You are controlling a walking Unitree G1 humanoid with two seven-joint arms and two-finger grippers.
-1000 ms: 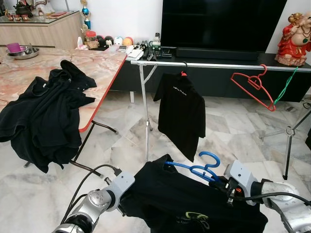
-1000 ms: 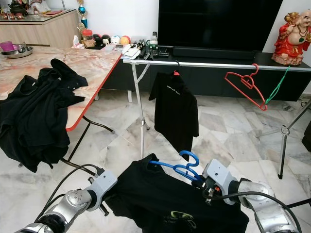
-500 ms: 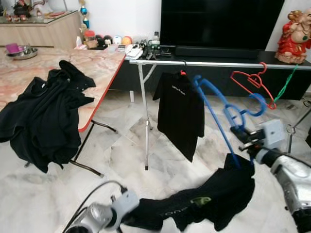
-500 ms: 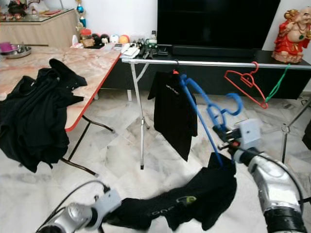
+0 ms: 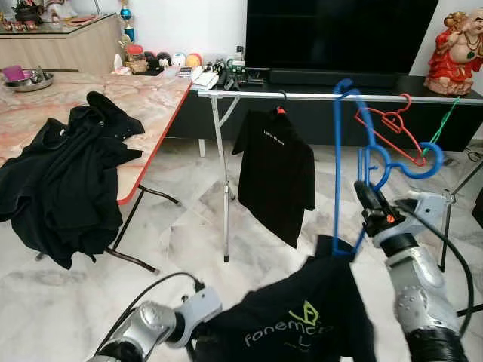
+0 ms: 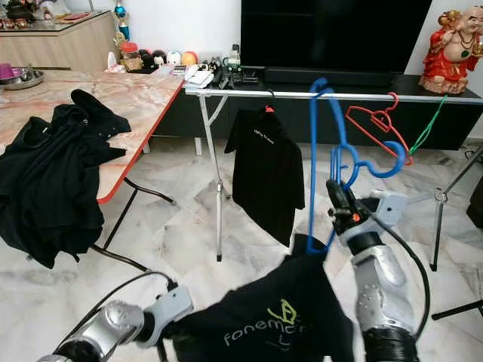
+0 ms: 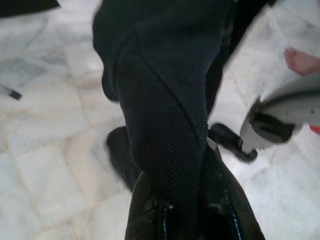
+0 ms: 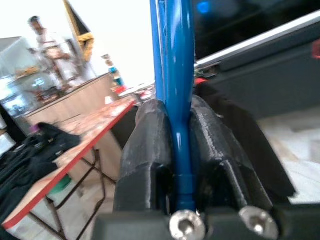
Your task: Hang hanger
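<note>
My right gripper (image 5: pixel 367 197) is shut on a blue hanger (image 5: pixel 337 158) and holds it up on end, its hook (image 5: pixel 419 167) pointing right, just in front of the silver clothes rail (image 5: pixel 302 96). In the right wrist view both fingers (image 8: pixel 145 150) clamp the blue hanger (image 8: pixel 178 90). A black printed T-shirt (image 5: pixel 302 320) hangs from the hanger's low end. My left gripper (image 5: pixel 198 323) is shut on the shirt's lower left edge, and the left wrist view shows dark cloth (image 7: pixel 165 125) between its fingers. A second black shirt (image 5: pixel 275 170) hangs on the rail.
An empty red hanger (image 5: pixel 392 128) and a green one (image 5: pixel 440 130) hang on the rail's right part. A marble table (image 5: pixel 143 94) with a pile of black clothes (image 5: pixel 64 177) stands at the left. A TV console and a red statue (image 5: pixel 454 49) are behind. A bare foot (image 7: pixel 302 60) is nearby.
My right gripper has swung the blue hanger from slanting to upright, closer to the rail. The shirt, still off the floor, has spread between both grippers.
</note>
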